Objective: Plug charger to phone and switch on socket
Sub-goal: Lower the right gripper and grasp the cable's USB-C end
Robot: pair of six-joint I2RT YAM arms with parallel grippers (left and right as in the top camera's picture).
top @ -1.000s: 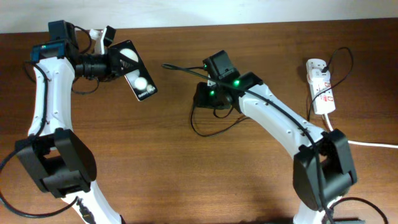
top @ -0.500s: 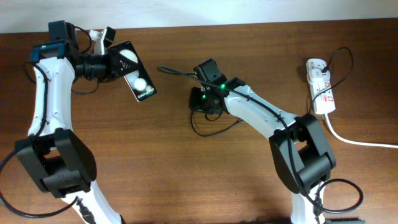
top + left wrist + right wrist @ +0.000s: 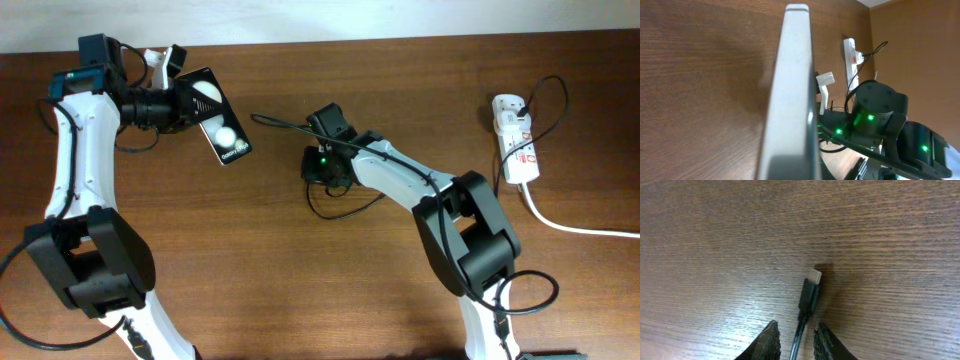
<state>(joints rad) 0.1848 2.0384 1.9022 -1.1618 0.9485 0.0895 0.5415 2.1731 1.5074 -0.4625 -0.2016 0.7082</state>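
Note:
The phone (image 3: 222, 128), black with two white light spots, is held tilted above the table at the back left by my left gripper (image 3: 188, 100), which is shut on its upper end. In the left wrist view the phone (image 3: 792, 95) shows edge-on as a grey slab. My right gripper (image 3: 308, 130) is closing on the thin black charger cable, whose connector tip (image 3: 253, 116) sticks out to the left, a short way right of the phone. In the right wrist view the connector (image 3: 811, 289) lies on the wood just ahead of the open fingertips. The white socket (image 3: 515, 140) lies at the far right.
A thick white cord (image 3: 585, 229) runs from the socket to the right edge. Slack charger cable loops on the table (image 3: 340, 208) under the right arm. The socket (image 3: 852, 54) and the right arm (image 3: 876, 112) also show in the left wrist view.
My right gripper has come down to the charger cable. The left arm and the phone have not moved.

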